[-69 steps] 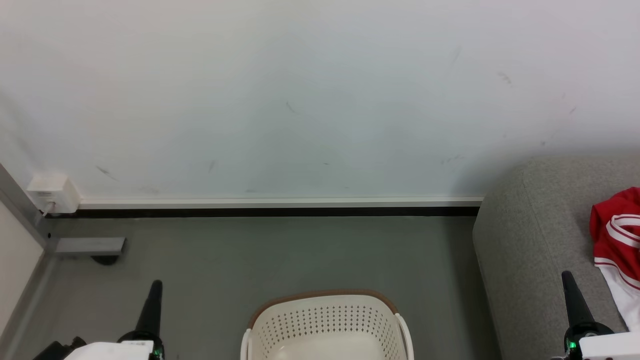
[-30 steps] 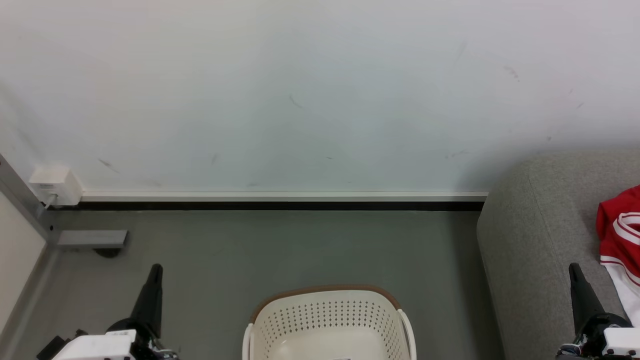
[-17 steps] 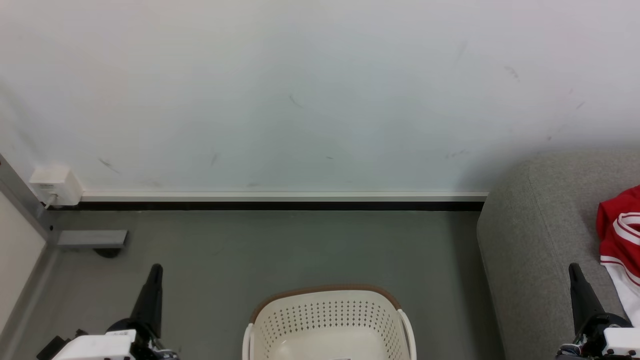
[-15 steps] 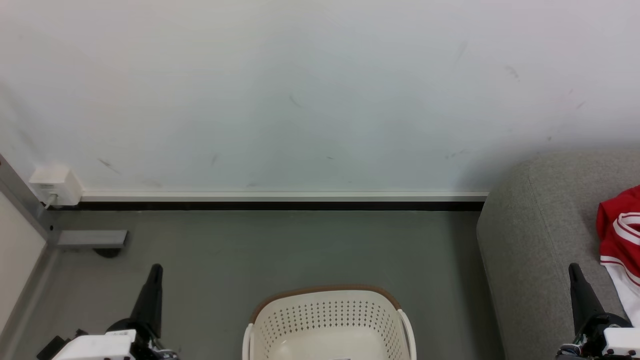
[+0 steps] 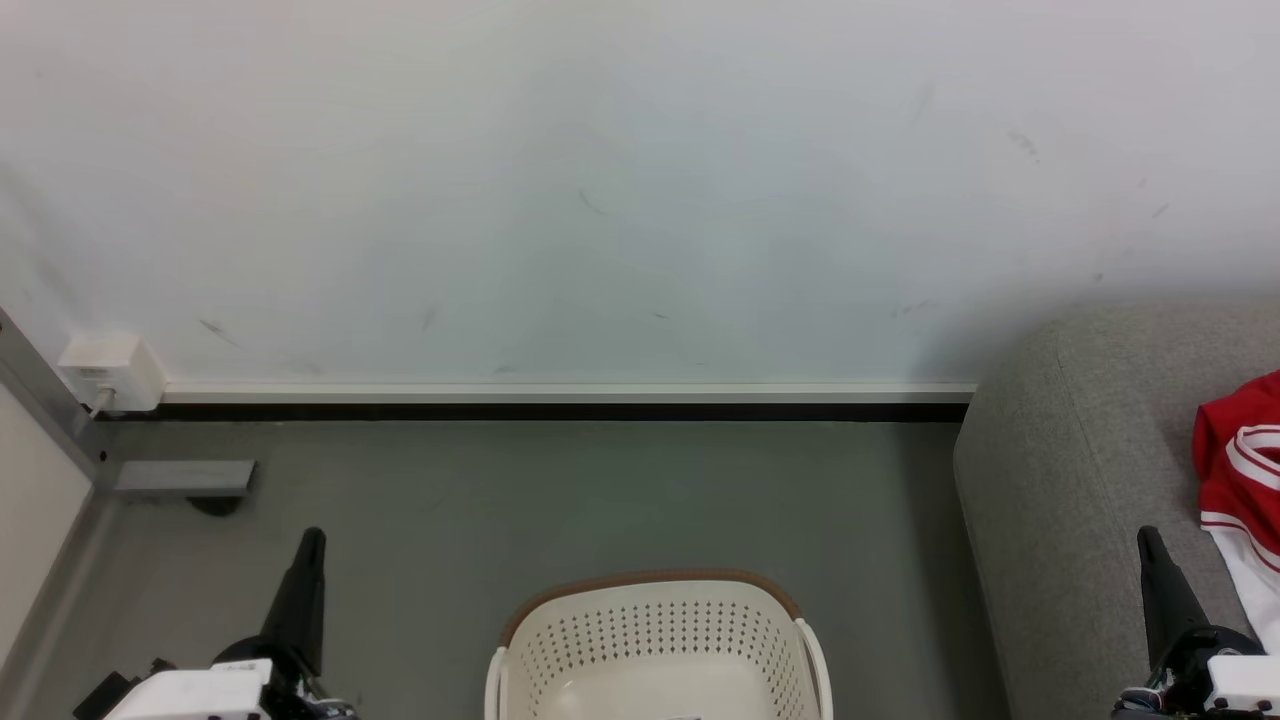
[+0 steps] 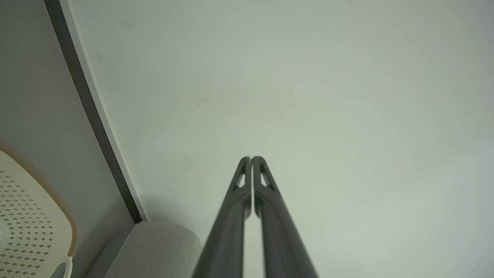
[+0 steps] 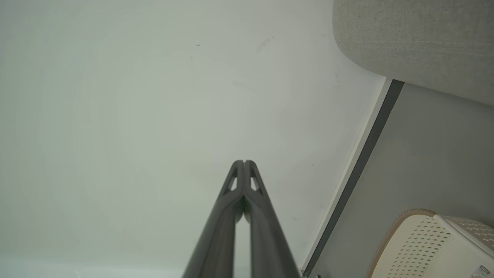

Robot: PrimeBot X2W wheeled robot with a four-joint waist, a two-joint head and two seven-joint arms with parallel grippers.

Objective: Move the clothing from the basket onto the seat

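A red garment with white stripes (image 5: 1240, 480) lies on the light-grey sofa (image 5: 1060, 500) at the right edge of the head view. The cream basket (image 5: 655, 640) with its brown rim stands on the floor at the bottom centre; what shows of its inside is bare. My left gripper (image 5: 312, 540) points up at the lower left, left of the basket, shut with nothing in it (image 6: 251, 158). My right gripper (image 5: 1145, 536) rises in front of the sofa, beside the garment, shut and holding nothing (image 7: 244, 162).
A white wall with a dark skirting strip (image 5: 560, 411) runs behind the grey floor (image 5: 560, 500). A white socket box (image 5: 110, 370) and a grey metal foot (image 5: 180, 478) sit at the far left corner.
Since 2.3 s ago the whole head view has shifted slightly, so the camera moved. Over the last second nothing has visibly changed.
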